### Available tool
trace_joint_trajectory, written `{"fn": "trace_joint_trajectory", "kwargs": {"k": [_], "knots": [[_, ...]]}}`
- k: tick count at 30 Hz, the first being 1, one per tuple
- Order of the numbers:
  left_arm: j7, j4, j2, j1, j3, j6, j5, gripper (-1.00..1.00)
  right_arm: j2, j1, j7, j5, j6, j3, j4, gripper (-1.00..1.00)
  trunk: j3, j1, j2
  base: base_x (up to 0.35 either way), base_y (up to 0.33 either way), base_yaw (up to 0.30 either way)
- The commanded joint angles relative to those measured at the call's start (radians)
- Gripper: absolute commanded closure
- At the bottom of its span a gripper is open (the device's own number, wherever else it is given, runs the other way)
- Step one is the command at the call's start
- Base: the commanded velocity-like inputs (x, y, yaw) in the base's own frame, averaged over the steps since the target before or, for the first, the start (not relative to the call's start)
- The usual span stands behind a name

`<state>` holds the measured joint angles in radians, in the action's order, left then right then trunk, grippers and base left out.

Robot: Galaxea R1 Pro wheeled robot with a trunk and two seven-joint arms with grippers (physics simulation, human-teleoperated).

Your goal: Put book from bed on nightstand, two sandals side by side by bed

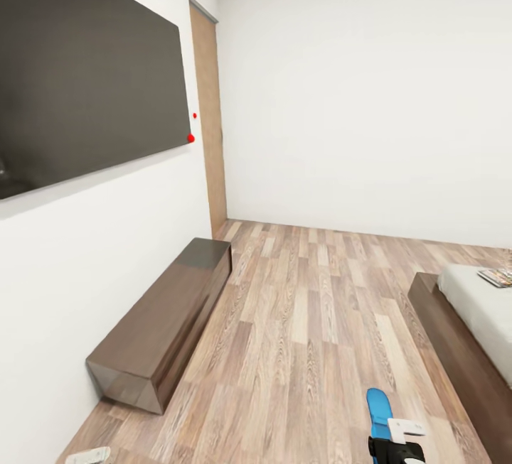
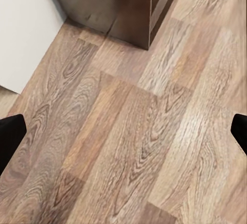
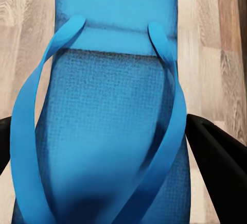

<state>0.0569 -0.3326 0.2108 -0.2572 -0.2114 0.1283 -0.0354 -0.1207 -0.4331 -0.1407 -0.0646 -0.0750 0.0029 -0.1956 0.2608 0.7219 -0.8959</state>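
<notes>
One bright blue sandal [image 1: 378, 407] hangs at the bottom of the head view, with my right gripper [image 1: 395, 445] shut on it. In the right wrist view the sandal [image 3: 113, 105] with its straps lies between the two black fingers [image 3: 218, 162], which press its sides. The bed [image 1: 455, 343], dark base and light-grey mattress, stands at the right. On its mattress, at the frame's edge, lies the book [image 1: 498, 277]. My left gripper [image 2: 123, 136] is open over bare plank floor, its fingers wide apart.
A long low brown cabinet [image 1: 167, 322] runs along the left wall under a large dark wall screen [image 1: 85, 73]. A brown door [image 1: 208, 116] stands in the far left corner. Wood-plank floor [image 1: 313, 322] stretches between the cabinet and the bed.
</notes>
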Motion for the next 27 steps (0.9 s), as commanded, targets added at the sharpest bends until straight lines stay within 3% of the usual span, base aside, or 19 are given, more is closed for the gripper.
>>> {"fn": "trace_joint_trajectory", "kwargs": {"k": [1,7,19,27], "knots": [[0.006,0.001,0.0,-0.001,-0.005,0.011,-0.004,-1.0,0.0,-0.001,0.0,-0.009,-0.005,0.0,0.001,1.0,0.001,0.0,-0.001,0.0,0.0,-0.243],[0.006,0.001,-0.001,-0.001,-0.005,0.047,-0.002,-1.0,0.001,-0.001,0.0,-0.009,-0.005,0.0,0.001,1.0,0.001,0.0,-0.001,0.0,0.0,-0.263],[0.006,0.001,-0.001,0.001,-0.004,0.053,-0.002,-1.0,0.001,-0.001,0.0,-0.009,-0.005,0.001,0.002,1.0,0.001,0.0,-0.001,0.0,0.005,-0.272],[0.006,0.0,0.0,0.001,-0.004,0.053,-0.002,-1.0,0.0,-0.001,0.0,-0.009,-0.005,0.001,0.002,1.0,0.001,0.0,-0.001,0.0,0.127,-0.273]]}}
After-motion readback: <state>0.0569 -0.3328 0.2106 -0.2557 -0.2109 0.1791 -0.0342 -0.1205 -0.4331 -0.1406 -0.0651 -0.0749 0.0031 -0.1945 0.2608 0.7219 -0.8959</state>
